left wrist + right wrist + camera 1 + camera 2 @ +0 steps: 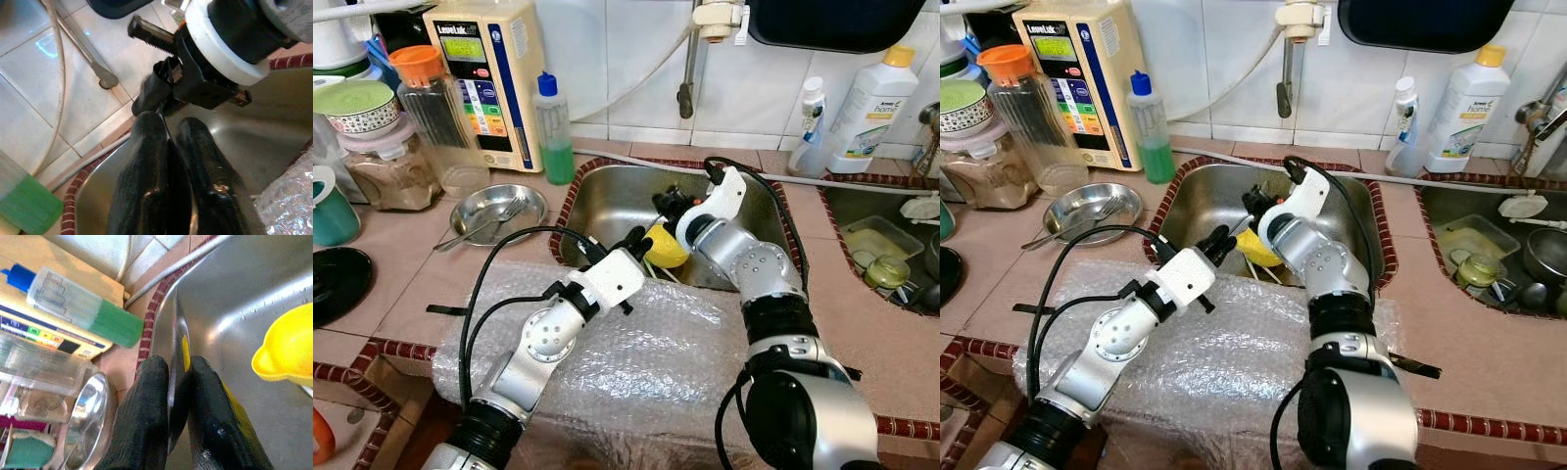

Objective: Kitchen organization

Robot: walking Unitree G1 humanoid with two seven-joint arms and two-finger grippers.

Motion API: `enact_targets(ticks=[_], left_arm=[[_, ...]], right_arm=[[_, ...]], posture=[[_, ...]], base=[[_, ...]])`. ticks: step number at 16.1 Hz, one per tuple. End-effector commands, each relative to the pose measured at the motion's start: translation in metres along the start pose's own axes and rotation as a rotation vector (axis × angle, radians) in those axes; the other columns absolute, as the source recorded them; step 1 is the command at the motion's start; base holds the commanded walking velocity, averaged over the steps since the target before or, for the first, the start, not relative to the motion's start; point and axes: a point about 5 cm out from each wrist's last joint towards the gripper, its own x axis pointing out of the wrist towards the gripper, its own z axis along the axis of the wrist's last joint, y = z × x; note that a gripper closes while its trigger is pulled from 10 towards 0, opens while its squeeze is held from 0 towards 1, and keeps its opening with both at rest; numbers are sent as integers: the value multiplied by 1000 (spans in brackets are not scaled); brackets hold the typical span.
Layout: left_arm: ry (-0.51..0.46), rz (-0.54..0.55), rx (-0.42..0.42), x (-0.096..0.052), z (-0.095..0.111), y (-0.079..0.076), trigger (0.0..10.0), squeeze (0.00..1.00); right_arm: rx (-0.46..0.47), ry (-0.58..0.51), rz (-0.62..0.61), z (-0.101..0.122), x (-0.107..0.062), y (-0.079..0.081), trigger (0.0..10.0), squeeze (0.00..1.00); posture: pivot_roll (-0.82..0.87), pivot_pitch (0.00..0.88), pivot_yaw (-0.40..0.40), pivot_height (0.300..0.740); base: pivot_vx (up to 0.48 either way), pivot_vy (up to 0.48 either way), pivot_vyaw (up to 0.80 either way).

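A steel sink (607, 186) is set in the tiled counter, and a yellow bowl (666, 250) lies in it on some thin utensils. My left gripper (641, 240) reaches over the sink's front rim, just left of the bowl. Its fingers (146, 161) are shut on a thin metal sliver whose far end points at the right gripper. Whether that end touches the right gripper's fingers I cannot tell. My right gripper (664, 204) hangs above the bowl (288, 350), aimed at the sink's left wall. Its fingers (146, 411) are pressed almost together.
Bubble wrap (636, 343) covers the counter's front edge under both arms. Left of the sink stand a green soap bottle (554, 127), a steel plate with a fork (494, 211), a jar (435, 108) and a water purifier (489, 69). A second basin (881, 245) holds dishes at right.
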Motion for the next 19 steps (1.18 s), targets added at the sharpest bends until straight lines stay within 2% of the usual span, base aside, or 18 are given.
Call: enact_targets(ticks=[1, 5, 7, 10, 11, 13, 15, 16, 18, 19], left_arm=[[-31, 54, -9, -1, 5, 12, 10000, 1000], [-35, 44, -34, -3, 5, 11, 10000, 1000], [-9, 48, -80, -9, 0, 11, 10000, 1000], [40, 54, -131, -20, -9, 10, 10000, 1000], [71, 58, -203, -25, -14, 9, 10000, 1000], [113, 71, -317, -32, -20, 11, 10000, 1000], [125, 68, -338, -33, -22, 13, 10000, 1000], [134, 52, -342, -34, -22, 14, 10000, 1000], [142, 46, -350, -35, -23, 15, 10000, 1000], [147, 39, -356, -35, -21, 17, 10000, 1000]], right_arm=[[5, -113, -65, 23, -3, -11, 0, 0], [-43, -242, -118, 41, -1, -10, 0, 0], [-128, -301, -128, 47, 0, -11, 0, 0], [-370, -351, -128, 51, 1, -13, 0, 0], [-579, -376, -122, 51, 0, -12, 0, 0], [-874, -375, -88, 43, 1, -13, 0, 0], [-979, -355, -69, 36, 1, -17, 0, 0], [-1103, -328, -33, 29, 1, -22, 0, 0], [-1179, -268, -3, 19, 0, -30, 0, 0], [-1241, -195, 19, 9, -1, -41, 0, 0]], posture=[[86, 0, 12, 740], [96, 0, 13, 740], [102, 0, 16, 740], [112, 0, 19, 740], [116, 0, 20, 740], [126, 0, 24, 740], [133, 0, 27, 740], [136, 0, 29, 740], [139, 0, 32, 740], [145, 0, 35, 740]], base=[[0, 0, 0], [0, 0, 0], [0, 0, 0], [0, 0, 0], [0, 0, 0], [0, 0, 0], [0, 0, 0], [0, 0, 0], [0, 0, 0], [0, 0, 0]])
